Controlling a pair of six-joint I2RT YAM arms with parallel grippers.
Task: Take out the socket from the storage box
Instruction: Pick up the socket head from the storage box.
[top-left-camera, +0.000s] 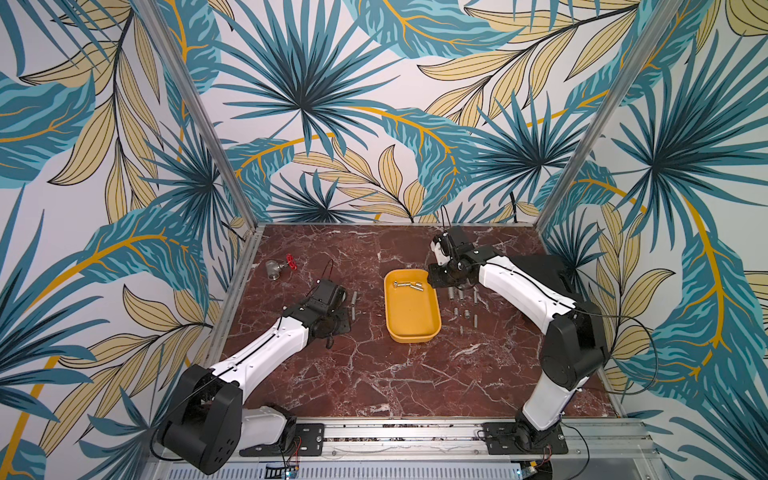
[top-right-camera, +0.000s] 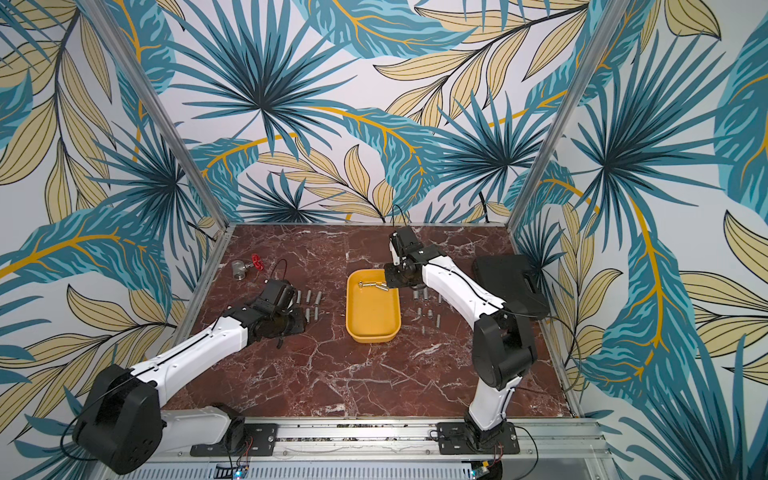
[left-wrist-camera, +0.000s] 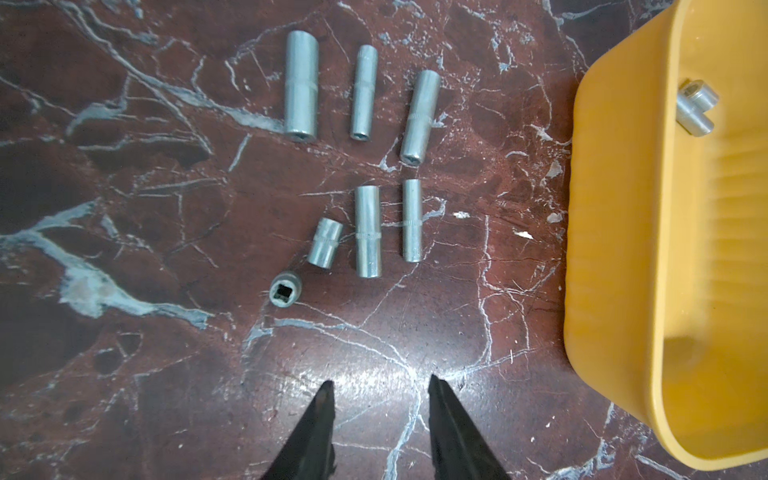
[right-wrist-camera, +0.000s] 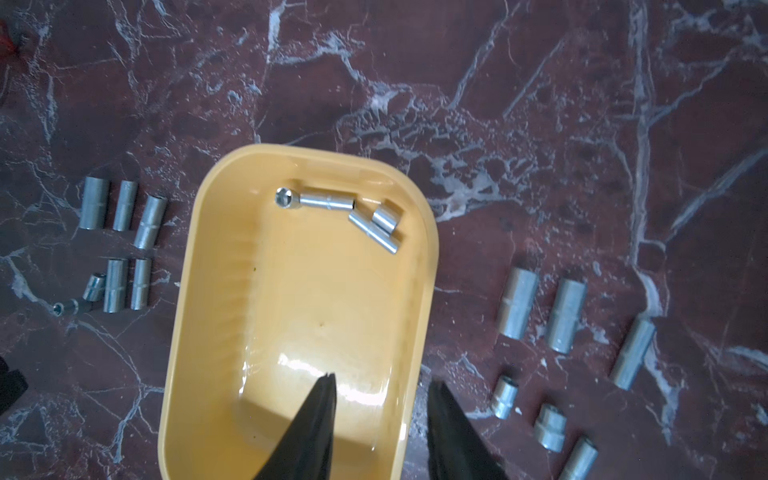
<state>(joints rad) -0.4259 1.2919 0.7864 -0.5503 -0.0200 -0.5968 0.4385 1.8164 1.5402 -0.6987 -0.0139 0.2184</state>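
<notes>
The yellow storage box (top-left-camera: 411, 328) (top-right-camera: 372, 328) lies mid-table. Several silver sockets (top-left-camera: 409, 285) (right-wrist-camera: 374, 226) lie together at its far end; the left wrist view catches them (left-wrist-camera: 696, 106) over the rim of the box (left-wrist-camera: 615, 249). My right gripper (right-wrist-camera: 382, 380) hangs open and empty above the box's right rim (right-wrist-camera: 419, 332), one finger over the inside and the other over the table. My left gripper (left-wrist-camera: 381, 382) is open and empty over bare marble, left of the box. It is close to a group of sockets (left-wrist-camera: 365, 166) laid out on the table.
More sockets lie in rows right of the box (top-left-camera: 463, 309) (right-wrist-camera: 565, 316). A metal valve with a red handle (top-left-camera: 280, 268) sits at the far left. A black hard case (top-right-camera: 509, 284) lies at the right edge, behind the right arm. Patterned walls enclose the table.
</notes>
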